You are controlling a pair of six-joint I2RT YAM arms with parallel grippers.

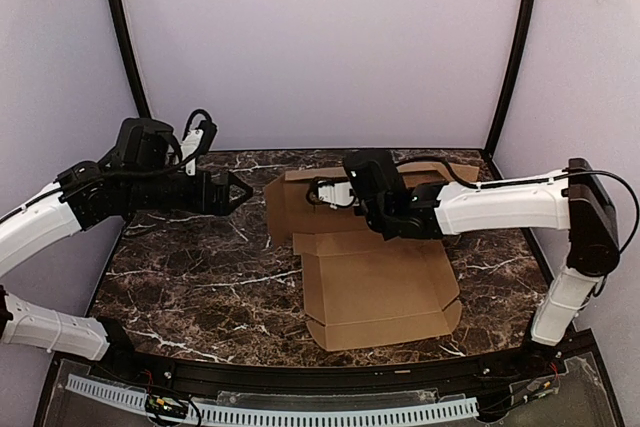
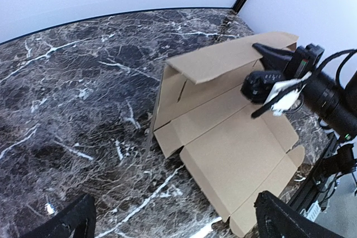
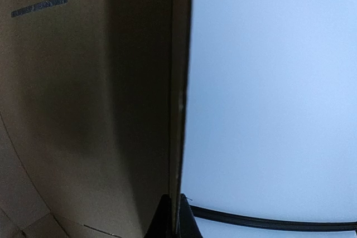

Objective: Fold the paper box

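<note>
Dark brown marble-patterned table (image 1: 200, 277), white-veined, bounded by pale walls. On its centre-right lies the paper box (image 1: 375, 292), a plain brown corrugated cardboard die-cut sheet with flaps and slots. The near panel rests flat on the marble. The far panel stands folded up from the crease, its upper strip leaning over, as the left wrist view shows. The white-and-black right arm (image 1: 500, 205) reaches in from the right across the sheet. The white-and-black left arm (image 1: 60, 209) extends from the left, clear of the cardboard. The right gripper (image 1: 318, 192) has its jaws together at the raised panel's edge; the right wrist view shows cardboard running up from the tips, but whether they pinch it cannot be told. The left gripper (image 1: 243, 192) has its jaws spread wide above bare marble, holding nothing, pointing toward the raised panel.
</note>
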